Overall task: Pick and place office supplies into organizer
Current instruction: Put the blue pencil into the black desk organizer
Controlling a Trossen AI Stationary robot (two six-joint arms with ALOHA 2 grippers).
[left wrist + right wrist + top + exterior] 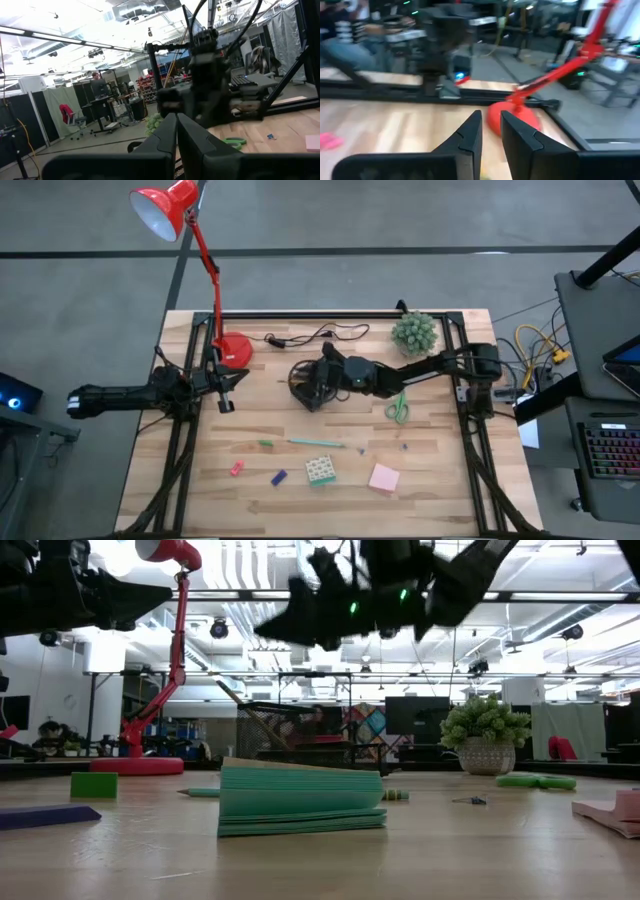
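Note:
The black mesh organizer (300,387) stands mid-table, and my right gripper (312,378) hovers just over it, slightly open with nothing between its fingers (491,131). A thin stick (234,697) leans out of the organizer's mesh. Green-handled scissors (398,408) lie to its right. Nearer the front lie a teal pen (316,443), a green piece (265,443), a red piece (237,468), a blue piece (279,477), the green-white patterned block (320,470) and the pink sticky-note pad (383,478). My left gripper (227,398) waits shut at the table's left.
A red desk lamp's base (233,350) stands far left, with a black cable (310,335) along the far edge. The green plant ball (415,332) sits far right. Black frame rails (470,440) run along both sides.

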